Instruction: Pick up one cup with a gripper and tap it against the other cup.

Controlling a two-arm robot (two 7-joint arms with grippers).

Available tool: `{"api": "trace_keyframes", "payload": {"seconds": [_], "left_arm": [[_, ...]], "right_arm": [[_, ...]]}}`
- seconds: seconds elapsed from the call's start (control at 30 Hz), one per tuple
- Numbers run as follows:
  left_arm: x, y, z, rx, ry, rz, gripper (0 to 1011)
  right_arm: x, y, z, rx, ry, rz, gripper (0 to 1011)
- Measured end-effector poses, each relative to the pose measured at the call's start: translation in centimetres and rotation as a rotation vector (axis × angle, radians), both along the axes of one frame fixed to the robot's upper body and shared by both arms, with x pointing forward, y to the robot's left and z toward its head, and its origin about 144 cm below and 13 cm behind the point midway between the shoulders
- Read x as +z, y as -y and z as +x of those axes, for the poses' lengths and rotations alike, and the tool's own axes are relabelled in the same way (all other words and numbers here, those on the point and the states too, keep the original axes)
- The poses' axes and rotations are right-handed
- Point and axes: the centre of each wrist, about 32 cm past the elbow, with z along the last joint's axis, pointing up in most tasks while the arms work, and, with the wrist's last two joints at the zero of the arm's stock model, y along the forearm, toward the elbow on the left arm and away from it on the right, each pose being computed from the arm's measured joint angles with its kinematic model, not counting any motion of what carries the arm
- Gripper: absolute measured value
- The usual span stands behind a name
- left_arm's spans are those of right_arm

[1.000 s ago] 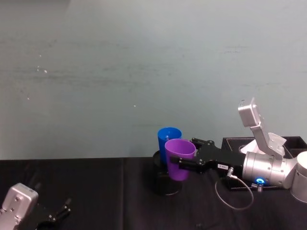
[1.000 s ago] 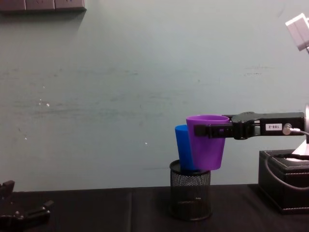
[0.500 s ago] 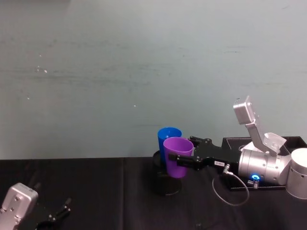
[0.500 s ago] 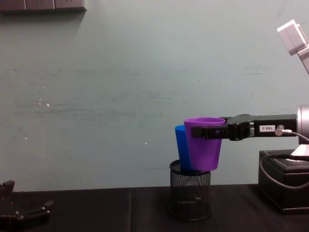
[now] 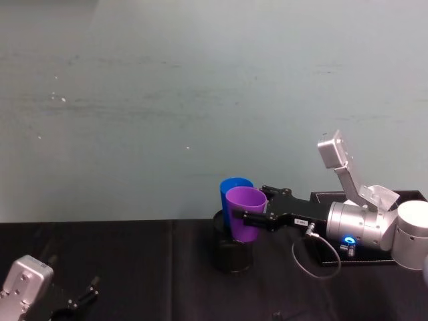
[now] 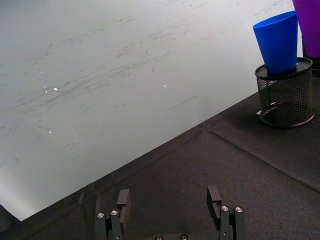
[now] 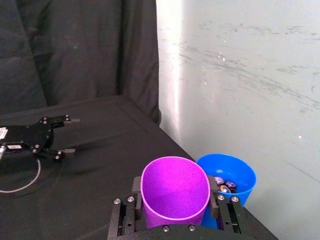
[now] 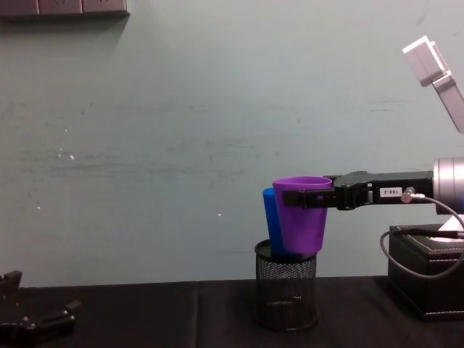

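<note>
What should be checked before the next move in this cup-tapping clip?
1. Right tool shut on the purple cup near its rim: ok.
2. Purple cup upright in the grip: ok.
3. Blue cup seated on top of the upturned mesh pen holder: ok.
4. Cups in contact: cannot tell; they overlap in the chest view.
5. Left tool open, parked low at the left, far from both cups: ok.

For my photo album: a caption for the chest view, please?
Right end effector holds the purple cup beside the blue cup standing on top of a mesh holder.
</note>
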Motion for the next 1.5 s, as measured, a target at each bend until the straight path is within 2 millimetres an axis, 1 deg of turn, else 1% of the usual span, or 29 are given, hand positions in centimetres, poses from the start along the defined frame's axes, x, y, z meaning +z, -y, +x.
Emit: {"api": "trace_keyframes", "payload": {"seconds": [0.27, 0.53, 1.5], "left_arm": [[0.0, 0.0, 0.0, 0.000, 0.000, 0.000, 1000], [0.0, 0.0, 0.0, 0.000, 0.000, 0.000, 1000], [0.0, 0.0, 0.0, 0.000, 0.000, 0.000, 1000]], "right_arm": [[-0.1, -0.3, 0.7, -0.008, 0.003, -0.002, 733], [0.1, -0.5, 1.4, -0.018, 0.018, -0.004, 733], [0.1, -0.7, 1.5, -0.035, 0.027, 0.002, 734]]}}
